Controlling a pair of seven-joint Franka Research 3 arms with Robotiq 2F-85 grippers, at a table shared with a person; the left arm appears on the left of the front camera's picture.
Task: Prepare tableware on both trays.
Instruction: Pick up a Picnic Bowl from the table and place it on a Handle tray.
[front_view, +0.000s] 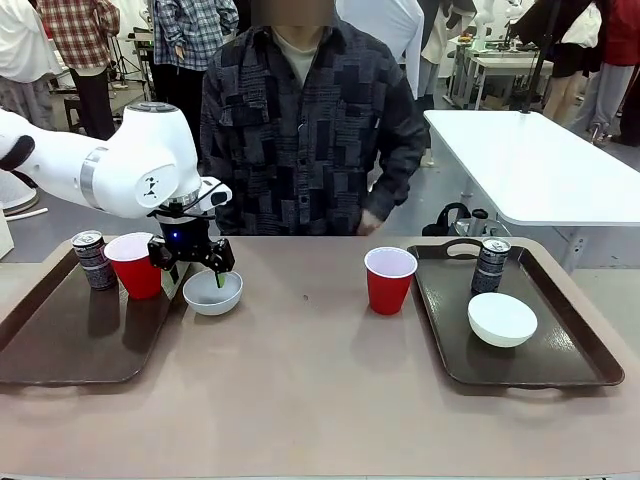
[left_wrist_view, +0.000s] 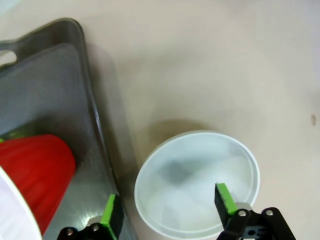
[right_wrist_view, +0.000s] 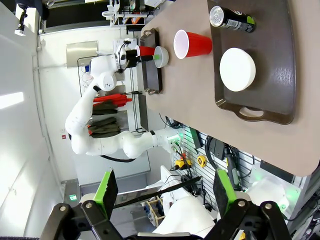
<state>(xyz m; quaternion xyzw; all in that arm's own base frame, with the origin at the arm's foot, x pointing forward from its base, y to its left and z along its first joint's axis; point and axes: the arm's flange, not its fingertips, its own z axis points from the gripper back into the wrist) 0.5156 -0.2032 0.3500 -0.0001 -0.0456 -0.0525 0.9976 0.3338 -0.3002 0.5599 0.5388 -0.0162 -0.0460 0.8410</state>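
Observation:
My left gripper (front_view: 193, 272) stands open over a white bowl (front_view: 213, 292) that rests on the table just right of the left tray (front_view: 60, 340). In the left wrist view one finger (left_wrist_view: 225, 197) hangs inside the bowl (left_wrist_view: 197, 182) and the other finger (left_wrist_view: 112, 215) is outside its rim, over the tray's edge (left_wrist_view: 95, 115). A red cup (front_view: 135, 264) and a dark can (front_view: 92, 258) stand on that tray. The right tray (front_view: 450, 310) carries a can (front_view: 490, 265) and a second white bowl (front_view: 502, 319). Another red cup (front_view: 389, 279) stands on the table left of it. My right gripper (right_wrist_view: 165, 187) is open and empty, high above the table.
A person in a dark patterned shirt stands at the far edge, one hand (front_view: 370, 220) near the table. A white table (front_view: 530, 165) stands behind on the right. A white bowl and a red cup stand on the table between the two trays.

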